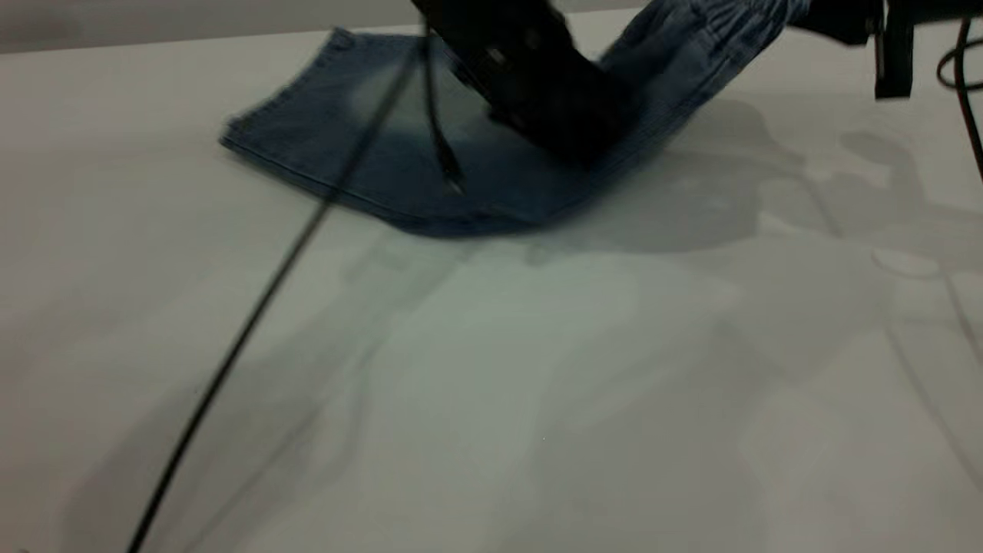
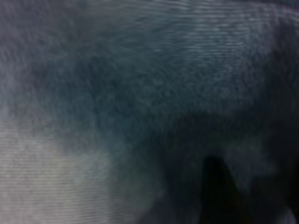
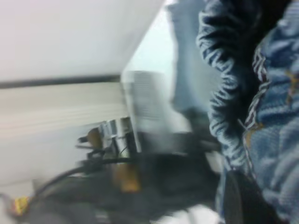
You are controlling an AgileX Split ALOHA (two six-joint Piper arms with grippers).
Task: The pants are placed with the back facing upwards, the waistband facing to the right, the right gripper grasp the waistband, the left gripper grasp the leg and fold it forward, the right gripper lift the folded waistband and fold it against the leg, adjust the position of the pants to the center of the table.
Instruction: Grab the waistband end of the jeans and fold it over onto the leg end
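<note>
Pants (image 1: 399,153) long axis left-right; waistband (image 1: 722,31) raised at right.

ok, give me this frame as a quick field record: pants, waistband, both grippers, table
pants: blue denim, folded part flat on the table, right end raised
waistband: ruched band lifted off the table at upper right, held up by the right gripper
right gripper: at the top right edge, shut on waistband; the right wrist view shows the gathered band against it
left gripper: down on the middle of the pants; fingers hidden
table: white-grey, bare in front of the pants
cable: black, crossing the near left
</note>
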